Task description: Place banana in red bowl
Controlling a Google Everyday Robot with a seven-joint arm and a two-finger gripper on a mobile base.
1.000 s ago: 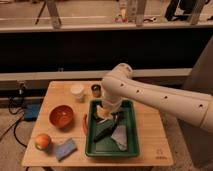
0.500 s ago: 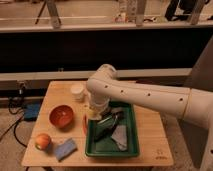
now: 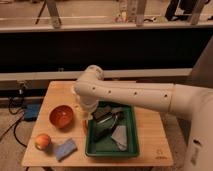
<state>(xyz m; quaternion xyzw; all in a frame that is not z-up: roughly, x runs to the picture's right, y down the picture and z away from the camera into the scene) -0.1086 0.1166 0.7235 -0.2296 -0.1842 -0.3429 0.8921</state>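
Gripper (image 3: 84, 111) just left of one green tray (image 3: 113, 154), near one red bowl (image 3: 61, 116).

The arm (image 3: 125, 92) swings its elbow further left over the table (it now covers the white cup that showed at the back a second ago). The gripper (image 3: 102, 119) shifts about as far: just past the left edge of the green tray (image 3: 131, 150), it seems slightly lower and nearer the table.

A green tray (image 3: 131, 148) (image 3: 101, 120) was seen on the wooden table (image 3: 150, 131) — just right of the gripper; an orange fruit (image 3: 42, 141) and blue sponge (image 3: 65, 149) were set near-left.
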